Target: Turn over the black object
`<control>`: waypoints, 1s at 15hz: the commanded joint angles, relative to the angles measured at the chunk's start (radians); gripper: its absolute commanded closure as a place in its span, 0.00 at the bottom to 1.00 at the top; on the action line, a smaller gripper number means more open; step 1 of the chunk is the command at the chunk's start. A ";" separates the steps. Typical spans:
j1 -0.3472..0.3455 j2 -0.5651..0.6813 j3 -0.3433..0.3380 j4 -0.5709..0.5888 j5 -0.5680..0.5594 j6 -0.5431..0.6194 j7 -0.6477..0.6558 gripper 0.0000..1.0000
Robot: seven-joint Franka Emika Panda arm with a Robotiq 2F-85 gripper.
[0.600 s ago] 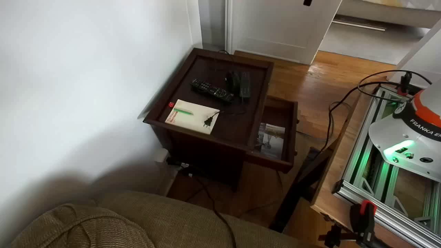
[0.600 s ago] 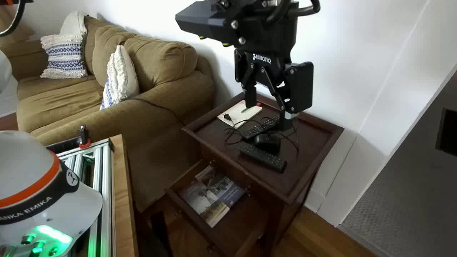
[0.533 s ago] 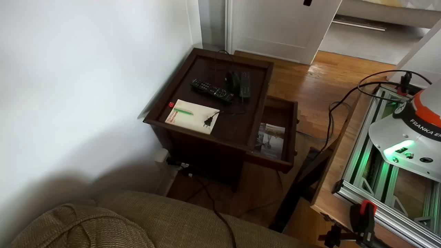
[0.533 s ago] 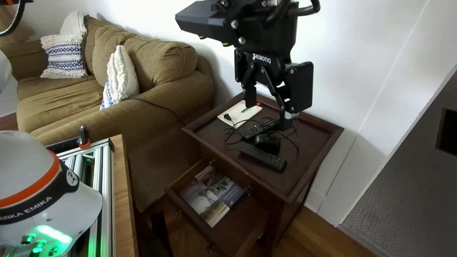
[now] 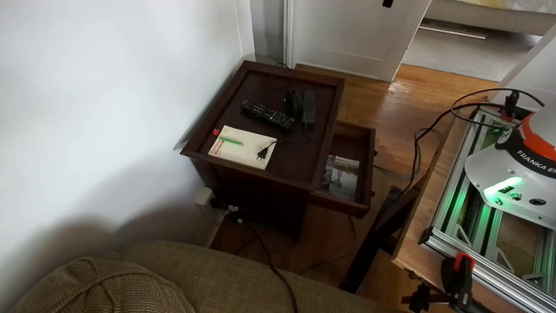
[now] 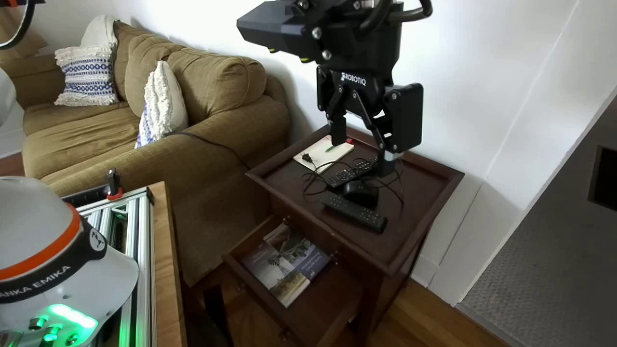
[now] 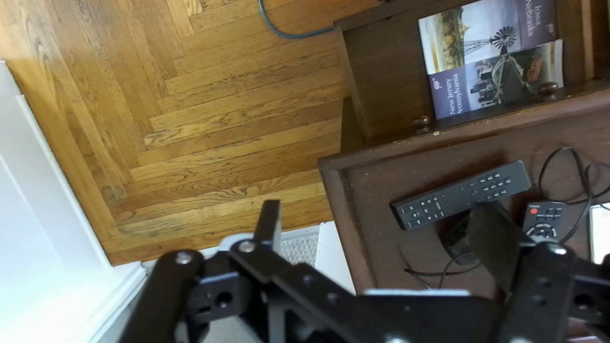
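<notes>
"Black object [image 6: 361, 193]: where does it lie, and what stands around it, left to right?"

"It lies on the dark wooden table [image 6: 429, 178]; at far left in an exterior view stands the white robot base [image 6: 43, 236], lit green; past it stretches a brown sofa [image 6: 255, 120]."

"And further along?"

"A drawer [image 6: 332, 289] of the table stands open, brochures [image 6: 289, 262] inside; up on top comes a plug [image 6: 307, 157], lying on a pale booklet [image 6: 327, 158]; a green pen [image 6: 331, 148] rests on that booklet too, and a small red thing [image 6: 349, 140] sits just beside it; next, the farther remote [image 6: 351, 173] and the nearer remote [image 6: 354, 212], with the black object between them; whether it touches either, I can't tell."

"How does the tool [image 6: 362, 149] stand?"

"Raised and pointing down; its fingers [image 6: 338, 132] are spread well apart, clear of the things on the table; in the wrist view one finger hides part of the black object."

"And to the right of it there?"

"Loops of thin dark cord [image 7: 589, 193], beside the farther remote; which side of the black object faces up, I can't make out."
</notes>
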 commanded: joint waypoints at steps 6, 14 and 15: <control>0.069 0.235 0.026 0.221 0.203 -0.080 0.010 0.00; 0.074 0.608 0.109 0.490 0.454 -0.223 0.066 0.00; 0.075 0.639 0.114 0.495 0.442 -0.194 0.098 0.00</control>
